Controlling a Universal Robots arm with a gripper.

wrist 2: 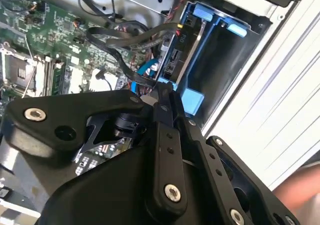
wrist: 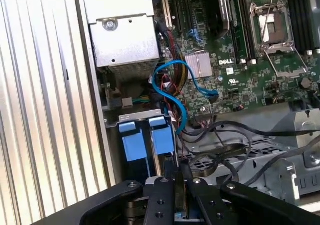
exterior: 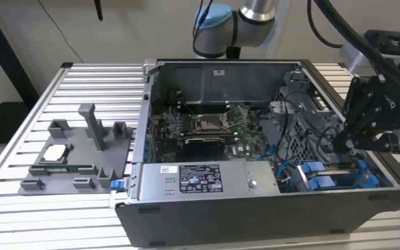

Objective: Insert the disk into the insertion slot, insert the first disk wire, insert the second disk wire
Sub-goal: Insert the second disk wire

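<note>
Tool (exterior: 353, 141) fingers are pinched nearly together low inside the open computer case (exterior: 186, 219), over the insertion slot (exterior: 339, 179) with its blue tabs. Whether they grip anything I cannot tell. Blue cable (wrist: 172, 92) loops nearby.

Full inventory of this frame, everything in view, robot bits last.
Open grey metal computer case: one, on the slatted aluminium table.
Green motherboard: one, inside the case.
Grey labelled power-supply box: one, front of the case.
Grey metal drive bay with blue plastic tabs: one, case corner at the exterior view's right.
Blue cable: one, looping beside the bay.
Grey plastic fixture tray: one, on the table at the exterior view's left.
Black gripper: one, lowered into the case above the bay.
</note>
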